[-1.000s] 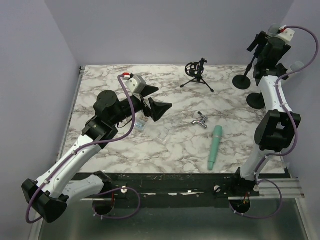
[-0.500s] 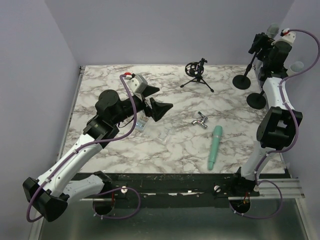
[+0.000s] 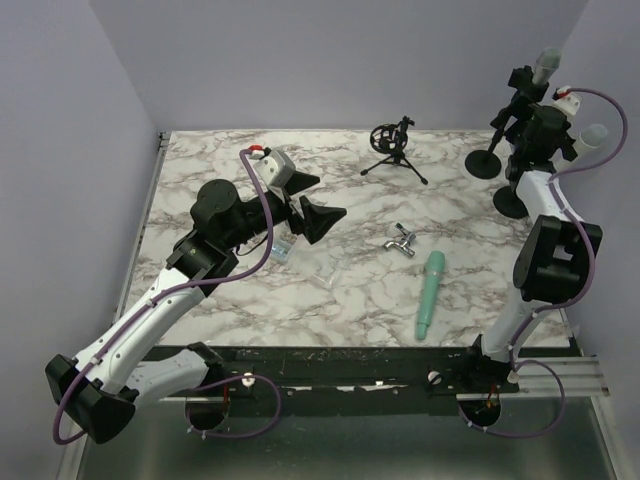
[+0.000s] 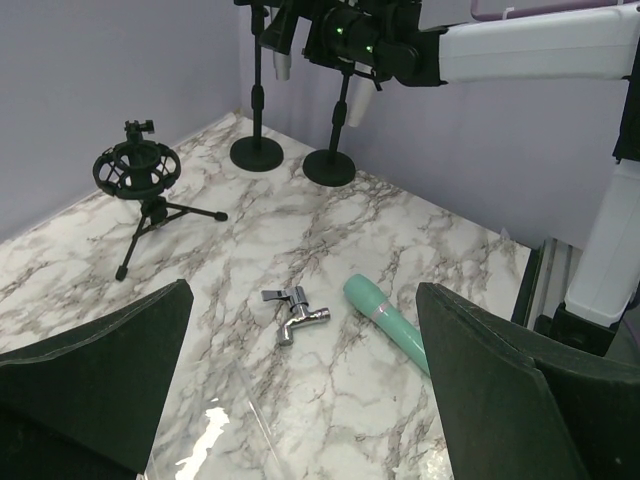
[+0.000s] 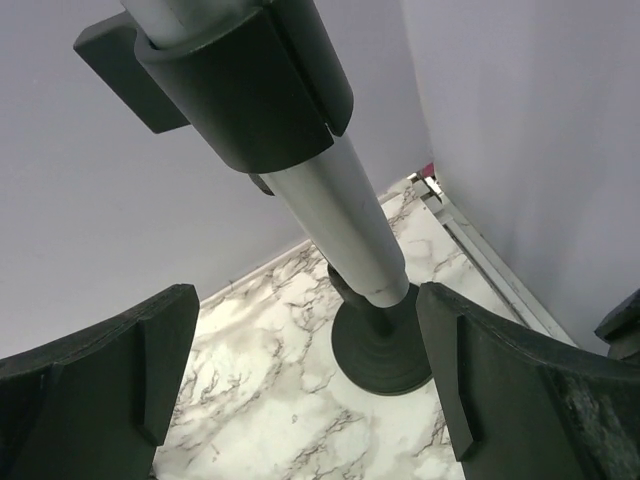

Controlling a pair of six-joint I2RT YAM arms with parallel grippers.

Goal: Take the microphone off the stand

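A grey microphone (image 3: 547, 62) sits upright in the black clip (image 5: 250, 90) of a stand whose round base (image 3: 485, 163) rests at the table's back right. In the right wrist view the microphone's barrel (image 5: 340, 210) hangs below the clip, above the base (image 5: 385, 345). My right gripper (image 3: 520, 98) is open beside this stand at clip height. Its fingers (image 5: 110, 370) stand wide apart, and the gripper (image 5: 305, 300) touches nothing. My left gripper (image 3: 315, 215) is open and empty above the table's left-middle (image 4: 305, 290).
A second stand (image 3: 512, 203) with a pale microphone (image 3: 595, 133) stands just in front of the first. A small tripod shock mount (image 3: 393, 148) is at the back centre. A chrome tap (image 3: 400, 240) and a teal microphone (image 3: 430, 293) lie mid-table. The walls are close behind.
My right wrist has moved down a little, and the grey microphone's top now shows clear above it. The left arm has not moved.
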